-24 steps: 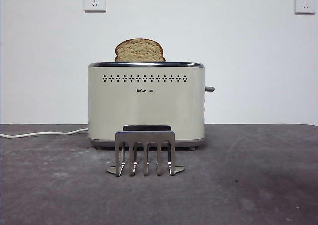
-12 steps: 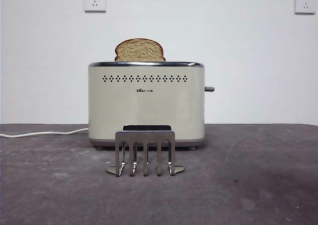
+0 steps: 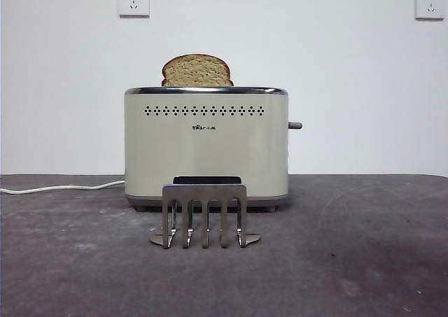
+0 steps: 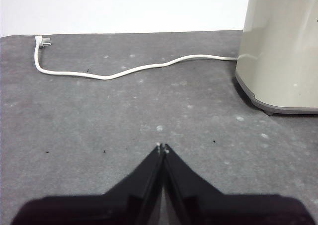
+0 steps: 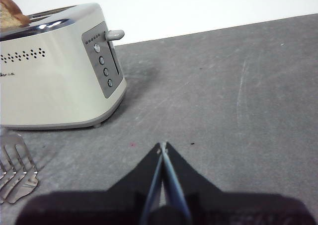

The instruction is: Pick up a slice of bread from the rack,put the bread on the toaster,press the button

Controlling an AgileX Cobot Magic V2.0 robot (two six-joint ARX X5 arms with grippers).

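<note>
The slice of bread (image 3: 197,71) stands in the slot of the cream toaster (image 3: 206,149), its rounded top sticking out above the chrome lid; its edge shows in the right wrist view (image 5: 11,14). The silvery rack (image 3: 204,213) stands empty in front of the toaster. The dark lever button (image 3: 295,125) juts from the toaster's right side, high on its track (image 5: 115,35). My left gripper (image 4: 162,148) is shut and empty over the mat left of the toaster (image 4: 278,51). My right gripper (image 5: 162,146) is shut and empty over the mat right of the toaster (image 5: 54,76).
A white power cord (image 4: 124,71) runs across the grey mat from the toaster's left side to a plug (image 4: 42,40). Two white wall sockets (image 3: 134,1) hang on the back wall. The rack's prongs show in the right wrist view (image 5: 15,170).
</note>
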